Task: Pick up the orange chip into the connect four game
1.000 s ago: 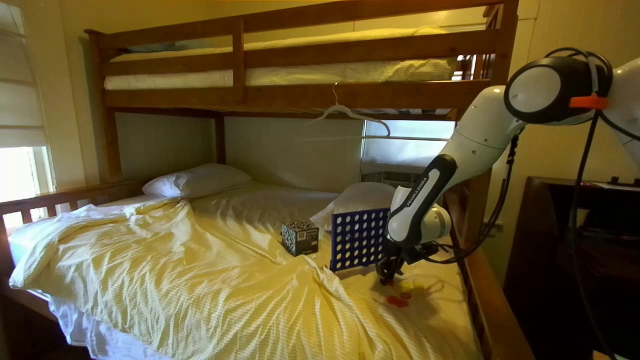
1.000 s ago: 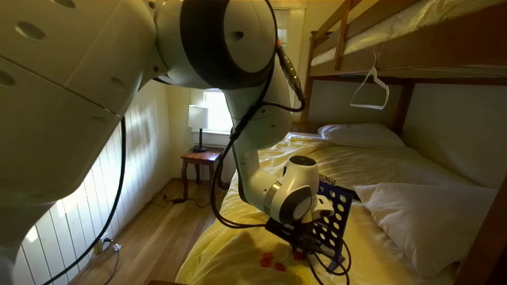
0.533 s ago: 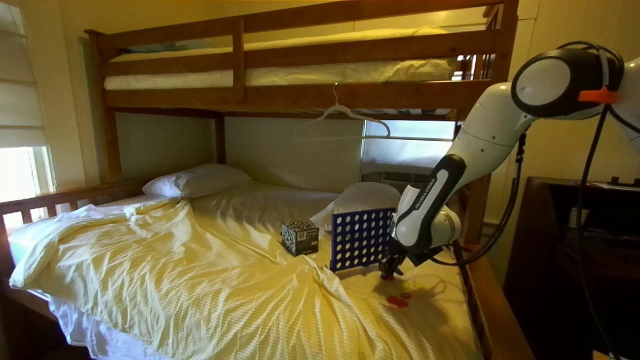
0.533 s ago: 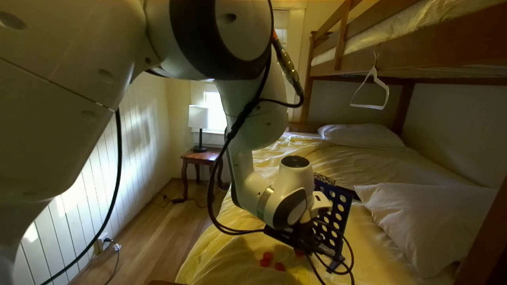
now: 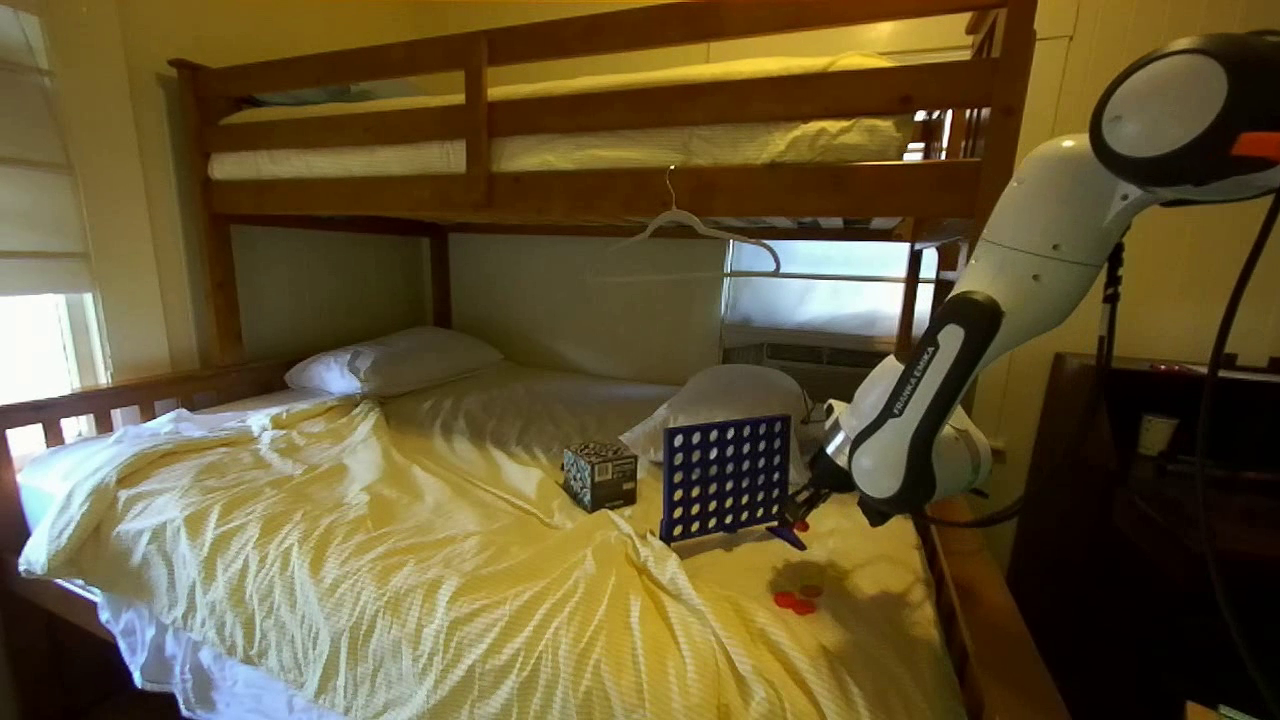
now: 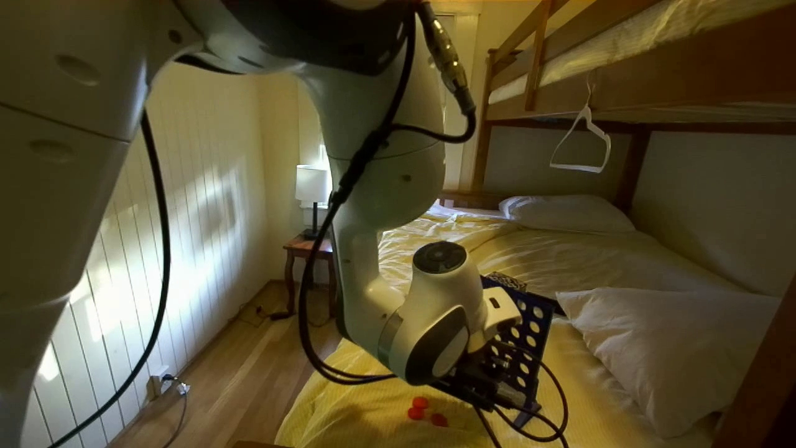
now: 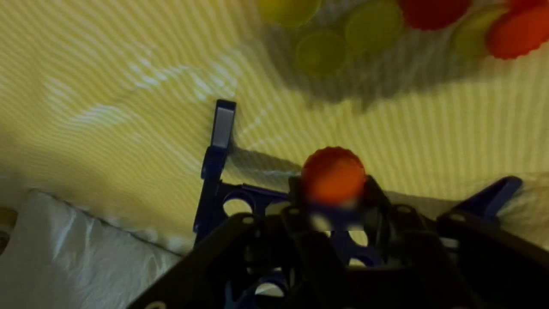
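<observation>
The orange chip point(image 7: 333, 176) is held between the two dark fingertips of my gripper point(image 7: 333, 185) in the wrist view. In an exterior view the chip point(image 5: 802, 526) shows as a small red spot at the tip of the gripper point(image 5: 798, 508), just above the bed. The connect four game point(image 5: 725, 478) stands upright on the bed, dark blue with rows of round holes. The gripper is beside its near end, close to its foot. The game point(image 6: 533, 323) also shows in an exterior view, partly behind the arm; there the fingertips and held chip are hidden.
Several loose red chips point(image 5: 795, 602) lie on the yellow bedding, with yellow chips point(image 7: 321, 52) near them. A small dark patterned cube point(image 5: 600, 476) stands beyond the game. Pillows point(image 5: 715, 395), the wooden bed rail point(image 5: 985, 600) and a hanger point(image 5: 690, 218) under the upper bunk are around.
The gripper has risen from the bedding with the chip and shifted right in an exterior view. The arm has drawn back, uncovering the game's near end and foot. The loose red chips stay put.
</observation>
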You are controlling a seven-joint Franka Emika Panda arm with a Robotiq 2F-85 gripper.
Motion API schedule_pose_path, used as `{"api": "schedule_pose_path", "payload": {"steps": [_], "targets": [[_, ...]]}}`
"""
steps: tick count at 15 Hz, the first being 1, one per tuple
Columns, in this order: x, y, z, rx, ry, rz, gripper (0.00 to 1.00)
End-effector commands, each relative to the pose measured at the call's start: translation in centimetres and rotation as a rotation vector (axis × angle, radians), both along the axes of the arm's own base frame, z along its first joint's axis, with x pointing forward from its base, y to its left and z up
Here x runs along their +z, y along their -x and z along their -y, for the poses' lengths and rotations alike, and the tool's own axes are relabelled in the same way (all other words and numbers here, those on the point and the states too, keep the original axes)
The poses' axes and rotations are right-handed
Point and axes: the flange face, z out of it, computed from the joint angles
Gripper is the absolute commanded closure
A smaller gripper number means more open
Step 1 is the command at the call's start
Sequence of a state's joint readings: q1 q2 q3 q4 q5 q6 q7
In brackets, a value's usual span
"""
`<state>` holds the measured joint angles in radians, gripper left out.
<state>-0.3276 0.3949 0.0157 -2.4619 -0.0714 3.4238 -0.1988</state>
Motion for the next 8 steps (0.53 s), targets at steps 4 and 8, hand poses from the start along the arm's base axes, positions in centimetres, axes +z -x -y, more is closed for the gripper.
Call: {"api": "schedule_pose_path", "payload": {"steps": [4, 8], "targets": [[4.8, 3.6, 0.5, -0.065, 0.006, 0.249, 0.91], [6.5, 4.5, 0.8, -0.089, 0.019, 0.427, 0.91]]}}
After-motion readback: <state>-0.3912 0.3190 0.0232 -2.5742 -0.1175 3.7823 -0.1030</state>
